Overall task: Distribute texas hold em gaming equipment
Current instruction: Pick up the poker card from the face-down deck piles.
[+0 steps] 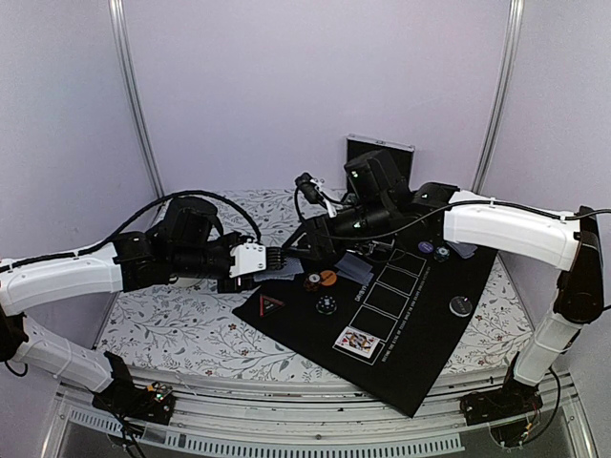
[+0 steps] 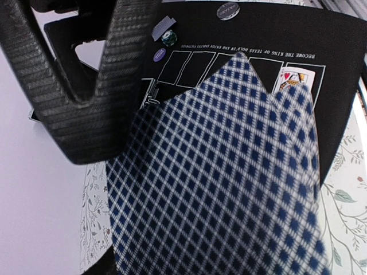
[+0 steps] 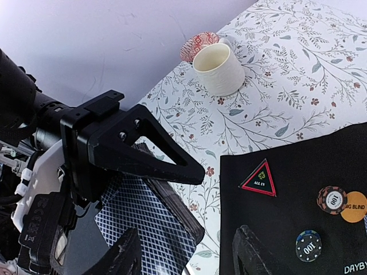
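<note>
My left gripper is shut on a deck of playing cards with blue-checked backs and holds it above the left edge of the black mat. The deck also shows in the right wrist view. My right gripper is open right at the deck's free end, one fingertip over the cards. One face-up card lies on the mat. On the mat are also a striped chip, an orange disc, a blue chip and a red-edged triangle marker.
A cream cup and a small red-patterned bowl stand on the floral cloth at the far left. Two more chips and a grey disc lie on the right part of the mat. A dark box stands at the back.
</note>
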Robot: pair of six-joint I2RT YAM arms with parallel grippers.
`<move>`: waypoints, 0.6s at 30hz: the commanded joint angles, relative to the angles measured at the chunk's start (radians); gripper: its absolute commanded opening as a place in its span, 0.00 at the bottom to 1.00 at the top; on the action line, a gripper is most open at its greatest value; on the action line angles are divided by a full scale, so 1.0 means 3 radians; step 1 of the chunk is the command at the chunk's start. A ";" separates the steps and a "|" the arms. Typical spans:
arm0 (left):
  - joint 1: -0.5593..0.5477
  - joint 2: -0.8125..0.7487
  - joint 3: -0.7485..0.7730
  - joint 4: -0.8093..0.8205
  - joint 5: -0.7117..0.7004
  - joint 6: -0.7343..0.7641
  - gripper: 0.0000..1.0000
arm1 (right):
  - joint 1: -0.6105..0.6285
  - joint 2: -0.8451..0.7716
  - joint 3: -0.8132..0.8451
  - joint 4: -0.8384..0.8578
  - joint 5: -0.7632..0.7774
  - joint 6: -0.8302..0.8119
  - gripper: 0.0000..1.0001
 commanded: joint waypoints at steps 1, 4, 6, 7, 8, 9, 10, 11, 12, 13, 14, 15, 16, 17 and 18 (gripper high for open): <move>-0.0044 -0.0089 -0.0029 0.0075 0.0056 -0.0035 0.48 | -0.0012 -0.0034 -0.0015 -0.0060 0.0033 0.0016 0.58; -0.0042 -0.0084 -0.0029 0.0075 0.0053 -0.0035 0.48 | 0.0002 0.0006 -0.0013 -0.0060 -0.0022 0.0027 0.65; -0.0042 -0.0084 -0.0027 0.0072 0.0053 -0.0035 0.48 | 0.0016 0.0042 -0.0005 -0.0068 -0.0023 0.0022 0.68; -0.0043 -0.0086 -0.0029 0.0071 0.0053 -0.0035 0.48 | 0.0019 0.0050 -0.0005 -0.0067 -0.0023 0.0026 0.68; -0.0044 -0.0084 -0.0029 0.0073 0.0056 -0.0035 0.48 | 0.0024 0.0061 -0.0005 -0.0068 -0.0023 0.0027 0.69; -0.0043 -0.0084 -0.0029 0.0075 0.0051 -0.0035 0.48 | 0.0023 0.0062 -0.0005 -0.0072 -0.0013 0.0032 0.69; -0.0044 -0.0084 -0.0029 0.0076 0.0049 -0.0036 0.48 | 0.0024 0.0062 -0.0005 -0.0093 0.0006 0.0028 0.69; -0.0040 -0.0084 -0.0029 0.0076 0.0048 -0.0035 0.48 | 0.0022 0.0067 -0.0003 -0.0118 0.0032 0.0031 0.69; -0.0041 -0.0084 -0.0029 0.0073 0.0048 -0.0035 0.48 | 0.0019 0.0070 0.0002 -0.0147 0.0059 0.0025 0.68; -0.0041 -0.0088 -0.0029 0.0074 0.0048 -0.0035 0.48 | 0.0023 0.0072 0.0007 -0.0180 0.0082 0.0019 0.66; -0.0042 -0.0087 -0.0029 0.0074 0.0051 -0.0035 0.48 | 0.0024 0.0077 0.0010 -0.0204 0.0093 0.0017 0.64; -0.0040 -0.0089 -0.0029 0.0076 0.0053 -0.0035 0.48 | 0.0023 0.0075 0.0010 -0.0222 0.0099 0.0013 0.61; -0.0039 -0.0088 -0.0029 0.0073 0.0055 -0.0032 0.48 | 0.0022 0.0070 0.0010 -0.0232 0.0097 0.0010 0.58; -0.0041 -0.0089 -0.0029 0.0072 0.0057 -0.0035 0.48 | 0.0024 0.0068 0.0011 -0.0236 0.0091 0.0011 0.54; -0.0043 -0.0089 -0.0029 0.0075 0.0053 -0.0032 0.48 | 0.0020 0.0058 0.0014 -0.0245 0.0091 0.0008 0.51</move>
